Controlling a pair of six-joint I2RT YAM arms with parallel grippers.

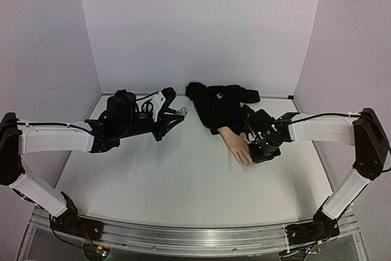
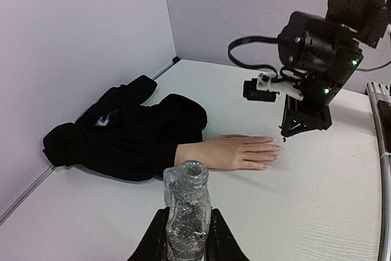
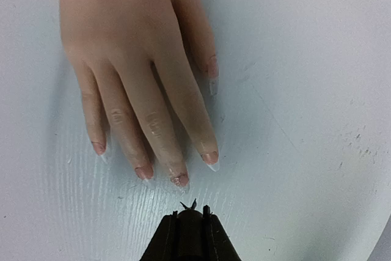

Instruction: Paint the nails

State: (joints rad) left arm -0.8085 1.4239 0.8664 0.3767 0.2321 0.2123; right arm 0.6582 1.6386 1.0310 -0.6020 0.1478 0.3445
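Observation:
A peach mannequin hand [image 1: 237, 145] [image 2: 232, 151] [image 3: 134, 59] lies palm down on the white table, its black sleeve [image 1: 217, 105] [image 2: 122, 132] bunched by the back wall. The nails [image 3: 210, 158] are pale and glossy; the middle nail [image 3: 179, 180] looks speckled with glitter. My right gripper [image 1: 255, 156] [image 2: 286, 132] [image 3: 189, 217] is shut on a dark brush cap, and the brush tip [image 3: 188, 203] hovers just short of the middle nail. Left of the hand, my left gripper [image 1: 177, 114] [image 2: 187, 242] is shut on a clear, uncapped glitter bottle [image 1: 179, 112] [image 2: 187, 209], held upright.
Lilac walls [image 1: 201, 22] close in the table on three sides. An aluminium rail [image 1: 195, 236] runs along the near edge between the arm bases. The sleeve's loose folds spread towards the back right corner [image 1: 247, 95].

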